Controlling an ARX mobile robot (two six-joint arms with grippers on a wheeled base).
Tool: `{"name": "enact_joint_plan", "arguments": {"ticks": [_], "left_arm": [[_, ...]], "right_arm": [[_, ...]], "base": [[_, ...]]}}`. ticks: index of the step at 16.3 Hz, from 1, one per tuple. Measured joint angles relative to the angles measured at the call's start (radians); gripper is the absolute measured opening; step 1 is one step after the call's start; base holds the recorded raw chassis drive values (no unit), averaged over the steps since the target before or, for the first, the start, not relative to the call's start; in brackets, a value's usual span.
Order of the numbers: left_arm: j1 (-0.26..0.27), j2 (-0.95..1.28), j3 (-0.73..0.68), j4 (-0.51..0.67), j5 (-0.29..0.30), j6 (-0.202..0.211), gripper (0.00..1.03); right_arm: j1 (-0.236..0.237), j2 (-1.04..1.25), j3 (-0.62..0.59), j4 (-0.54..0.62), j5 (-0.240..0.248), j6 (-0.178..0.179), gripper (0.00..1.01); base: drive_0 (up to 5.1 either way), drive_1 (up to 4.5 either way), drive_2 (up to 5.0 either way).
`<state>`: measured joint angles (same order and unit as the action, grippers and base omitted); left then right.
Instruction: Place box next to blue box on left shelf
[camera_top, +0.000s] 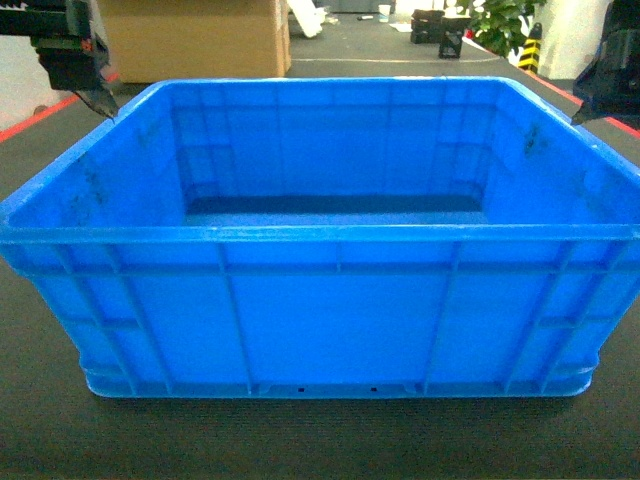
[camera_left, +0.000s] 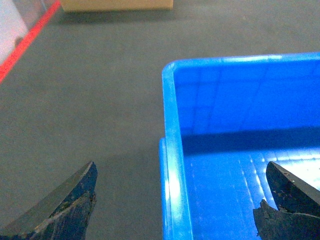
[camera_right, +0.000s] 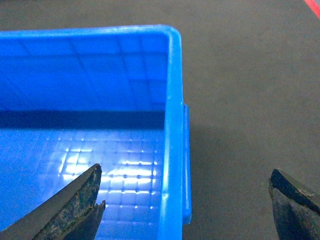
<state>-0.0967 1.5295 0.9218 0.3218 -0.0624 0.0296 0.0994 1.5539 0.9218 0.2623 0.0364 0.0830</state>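
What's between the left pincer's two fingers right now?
The box's left wall and rim, seen in the left wrist view: one finger outside over bare floor, the other inside.

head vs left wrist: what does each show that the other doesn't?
Head only: the whole box with its ribbed front wall, both hands at its rear corners, the right hand included, and a potted plant far behind.

Left wrist only: the left hand seen close, open, one finger outside the box's left wall and the other inside, over the gridded bottom.

Both: the blue box, the left hand, the dark floor, a red floor line and a cardboard box.
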Motion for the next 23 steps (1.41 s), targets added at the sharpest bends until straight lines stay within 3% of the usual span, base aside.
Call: {"name": "enact_joint_plan", "arguments": {"ticks": [1, 3, 5, 8, 10, 14, 18, 20, 23], "left_arm": [[-0.003, 0.025, 0.029, -0.080, -0.004, -0.022, 0.98], [-0.005, 0.089, 0.063, -0.219, -0.005, -0.070, 0.98], [-0.011, 0.121, 0.084, -0.313, -0.009, -0.101, 0.98], [-0.013, 0.138, 0.105, -0.344, -0.005, -0.101, 0.98], [-0.013, 0.151, 0.105, -0.348, 0.003, -0.101, 0.96], [-0.011, 0.153, 0.105, -0.369, 0.015, -0.100, 0.58], [-0.008, 0.153, 0.109, -0.375, -0.006, -0.095, 0.20], [-0.011, 0.153, 0.112, -0.376, -0.027, -0.117, 0.17], [-0.014, 0.147, 0.109, -0.351, -0.029, -0.132, 0.16]], "right_arm": [[0.001, 0.023, 0.021, -0.050, 0.008, 0.006, 0.98], [0.005, 0.063, 0.041, -0.150, -0.025, 0.033, 0.98], [0.006, 0.092, 0.042, -0.176, -0.041, 0.051, 0.98], [0.012, 0.124, 0.044, -0.169, -0.044, 0.093, 0.98], [0.013, 0.137, 0.044, -0.157, -0.014, 0.097, 0.98], [0.018, 0.140, 0.049, -0.165, -0.010, 0.097, 0.65], [0.019, 0.138, 0.051, -0.167, -0.010, 0.098, 0.23], [0.031, 0.133, 0.048, -0.167, 0.019, 0.119, 0.17], [0.033, 0.124, 0.033, -0.146, 0.027, 0.127, 0.16]], "base": [[0.0, 0.00, 0.0], [0.0, 0.00, 0.0], [0.0, 0.00, 0.0], [0.0, 0.00, 0.0], [0.0, 0.00, 0.0], [0.0, 0.00, 0.0], [0.0, 0.00, 0.0], [0.0, 0.00, 0.0], [0.0, 0.00, 0.0]]}}
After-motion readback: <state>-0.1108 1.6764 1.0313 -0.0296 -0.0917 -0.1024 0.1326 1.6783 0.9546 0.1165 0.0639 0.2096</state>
